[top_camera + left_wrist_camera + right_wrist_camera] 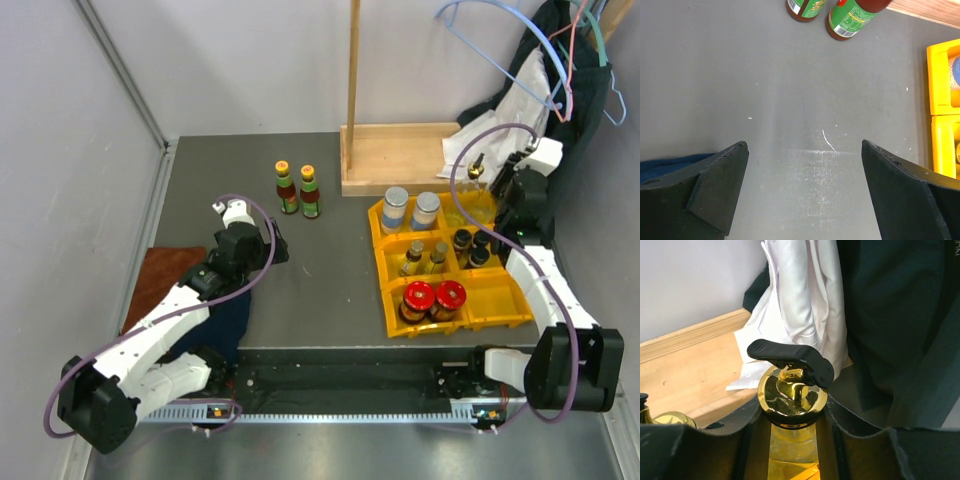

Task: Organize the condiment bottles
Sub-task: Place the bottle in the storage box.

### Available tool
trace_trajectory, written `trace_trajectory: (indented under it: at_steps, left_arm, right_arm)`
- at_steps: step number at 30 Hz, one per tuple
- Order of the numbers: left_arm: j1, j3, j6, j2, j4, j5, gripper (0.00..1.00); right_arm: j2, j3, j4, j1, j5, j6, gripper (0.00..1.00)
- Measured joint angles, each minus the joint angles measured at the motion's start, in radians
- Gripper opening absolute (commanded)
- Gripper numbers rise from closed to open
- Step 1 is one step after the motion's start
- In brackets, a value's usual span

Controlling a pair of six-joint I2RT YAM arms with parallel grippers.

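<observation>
Top view first: the yellow bin (500,305) sits on the right of the worktop (330,280). It has two silver-lidded jars (395,207) at the back, small dark bottles (472,248) in the middle and two red-lidded jars (418,298) at the front. Two green-labelled sauce bottles (287,187) stand loose on the worktop, well apart from the bin. My right gripper (497,186) is at the bin's back right corner, on a gold-stoppered bottle (478,165). My left gripper (277,248) hangs near a blue cloth (225,320).

Left wrist: fingers (715,190) are spread wide with only bare worktop between them. The sauce bottles' bases show at the top edge.

Right wrist: fingers (865,450) are pinched narrow on that bottle's neck, right under the stopper. A second gold stopper (670,419) peeks in lower left. Can't tell if the held bottle's base touches the bin.
</observation>
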Motion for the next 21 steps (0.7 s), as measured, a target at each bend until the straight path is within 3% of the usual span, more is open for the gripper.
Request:
trace_trajectory:
  at_steps: [9, 12, 19, 21]
  left_arm:
    - [0.005, 0.000, 0.000, 0.000, 0.000, 0.005, 0.99]
    - [0.006, 0.000, 0.000, -0.001, 0.000, 0.007, 0.99]
    - [0.011, 0.000, 0.000, -0.002, 0.000, 0.008, 0.99]
    - [0.011, 0.000, 0.000, -0.005, 0.000, 0.008, 0.99]
  right_arm:
    - [0.072, 0.000, 0.010, 0.000, -0.015, -0.011, 0.01]
    - [0.076, 0.000, 0.015, 0.000, -0.019, -0.016, 0.09]
    - [0.085, 0.000, 0.026, 0.000, -0.020, -0.019, 0.42]
    - [0.089, 0.000, 0.031, 0.002, -0.022, -0.012, 0.47]
